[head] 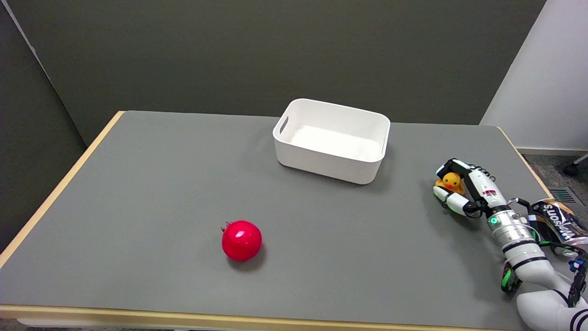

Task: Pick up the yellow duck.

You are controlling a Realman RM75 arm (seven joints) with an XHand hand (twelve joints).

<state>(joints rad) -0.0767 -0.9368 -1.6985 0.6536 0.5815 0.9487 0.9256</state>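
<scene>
The small yellow duck (451, 182) with an orange beak sits near the table's right side, inside the curl of my right hand (461, 187). The hand's fingers arch over the duck's top and its thumb lies below and in front, closed around the toy. I cannot tell whether the duck is off the table; its underside is hidden by the hand. The white arm runs back to the lower right corner.
A white plastic bin (294, 158) stands at the back centre, left of the hand. A red pomegranate (241, 240) lies toward the front middle. A dark can (558, 223) lies by the right table edge beside my forearm.
</scene>
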